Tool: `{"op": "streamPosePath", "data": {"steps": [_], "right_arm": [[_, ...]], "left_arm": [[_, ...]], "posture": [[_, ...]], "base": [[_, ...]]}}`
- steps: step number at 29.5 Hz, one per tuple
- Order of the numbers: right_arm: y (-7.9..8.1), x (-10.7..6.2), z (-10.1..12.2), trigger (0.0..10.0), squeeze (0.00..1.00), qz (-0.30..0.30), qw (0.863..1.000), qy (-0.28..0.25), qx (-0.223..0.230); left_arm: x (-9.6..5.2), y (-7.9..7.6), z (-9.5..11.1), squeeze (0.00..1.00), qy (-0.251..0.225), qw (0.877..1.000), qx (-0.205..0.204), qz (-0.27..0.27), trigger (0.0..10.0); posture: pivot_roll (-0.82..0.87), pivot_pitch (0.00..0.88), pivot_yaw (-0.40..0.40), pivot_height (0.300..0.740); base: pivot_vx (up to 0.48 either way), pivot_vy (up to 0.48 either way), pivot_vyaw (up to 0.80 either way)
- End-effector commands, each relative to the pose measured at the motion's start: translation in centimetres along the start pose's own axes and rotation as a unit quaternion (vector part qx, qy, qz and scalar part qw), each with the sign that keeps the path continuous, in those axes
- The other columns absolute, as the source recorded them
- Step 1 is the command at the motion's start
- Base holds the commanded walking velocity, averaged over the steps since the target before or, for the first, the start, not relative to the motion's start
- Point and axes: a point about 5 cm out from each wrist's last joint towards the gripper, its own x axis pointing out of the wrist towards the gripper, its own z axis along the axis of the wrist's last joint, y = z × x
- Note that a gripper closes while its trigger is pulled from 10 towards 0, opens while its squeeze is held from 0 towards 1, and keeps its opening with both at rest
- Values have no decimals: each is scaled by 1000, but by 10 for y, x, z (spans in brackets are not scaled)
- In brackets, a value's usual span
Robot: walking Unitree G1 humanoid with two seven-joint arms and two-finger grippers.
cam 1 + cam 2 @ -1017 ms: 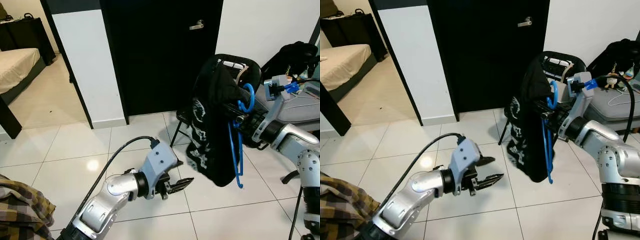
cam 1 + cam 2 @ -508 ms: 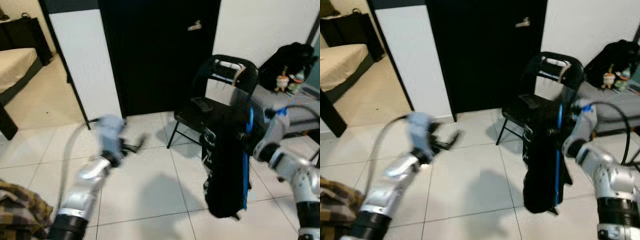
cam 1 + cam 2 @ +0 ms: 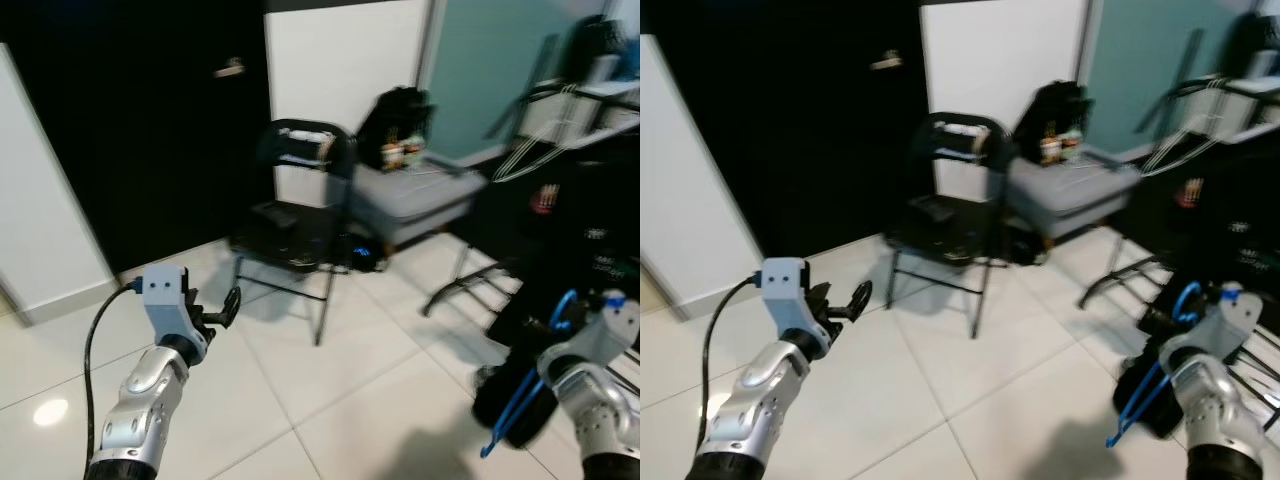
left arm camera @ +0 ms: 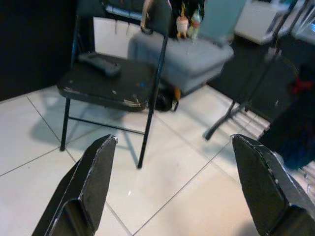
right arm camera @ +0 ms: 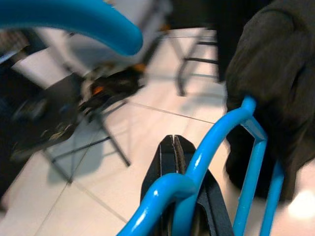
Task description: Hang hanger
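The right claw (image 5: 173, 196) is clamped shut on the neck of a bright blue plastic hanger (image 3: 1148, 385), low at the robot's right over the tiled floor (image 3: 330, 390). The hanger's hook curls upward beside the wrist while its long frame slants down and toward the left, and a black garment (image 3: 520, 395) drapes from it. The left claw (image 4: 172, 182) is raised with its fingers spread wide, empty, facing a black folding chair (image 3: 290, 215).

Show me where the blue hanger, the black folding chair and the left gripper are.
blue hanger (image 5: 197, 162): right wrist view, on its neck between the shut fingers.
black folding chair (image 3: 285, 228): left eye view, on the seat.
left gripper (image 4: 172, 191): left wrist view, midway between its open fingertips.
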Motion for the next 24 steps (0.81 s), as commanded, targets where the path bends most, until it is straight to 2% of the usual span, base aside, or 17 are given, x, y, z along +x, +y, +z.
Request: {"op": "streamPosePath", "data": {"steps": [1,5,6,9,14,16,17,18,19,21,22,23,24], "right_arm": [[5,2,4,10000,0,4,1000,-19,18],[4,3,2,10000,0,0,1000,-25,19],[7,4,3,10000,0,6,1000,-26,1],[10,5,4,10000,0,11,999,-30,-11],[23,6,17,10000,0,47,997,-52,-33],[37,4,47,10000,0,71,985,-107,-119],[44,1,65,10000,0,77,973,-144,-163],[44,1,65,10000,0,77,973,-144,-163],[49,-3,81,10000,0,79,961,-178,-198],[49,-3,81,10000,0,79,961,-178,-198],[56,-7,95,10000,0,83,950,-208,-217],[56,-7,95,10000,0,83,950,-208,-217],[65,-12,111,10000,0,91,937,-241,-236]], "left_arm": [[4,-2,-7,0,18,1000,8,-9,10000],[6,-4,-9,0,21,1000,10,-17,10000],[7,-5,-9,0,19,1000,13,-21,10000],[7,-5,-9,0,17,999,14,-23,10000],[7,-8,-7,0,14,999,20,-36,10000],[7,-14,-7,0,11,998,24,-59,10000],[7,-16,-6,0,9,997,22,-68,10000],[7,-16,-6,0,9,997,22,-68,10000],[7,-17,-6,0,6,997,19,-73,10000],[7,-17,-6,0,6,997,19,-73,10000],[7,-18,-5,0,3,997,17,-78,10000],[7,-18,-5,0,3,997,17,-78,10000],[8,-19,-4,0,-3,996,17,-85,10000]], "posture": [[-161,0,18,740],[-163,0,19,740],[-156,0,17,740],[-156,0,17,740],[-152,0,18,740],[-155,0,15,740],[-161,0,19,740],[-161,0,19,740],[-162,0,21,740],[-162,0,21,740],[-162,0,23,740],[-162,0,23,740],[-167,0,26,740]], "base": [[0,0,-800],[0,0,-800],[0,0,-800],[0,0,-800],[0,0,-251],[0,0,0],[0,0,0],[0,0,0],[0,0,0],[0,0,0],[0,0,0],[0,0,0],[0,0,0]]}}
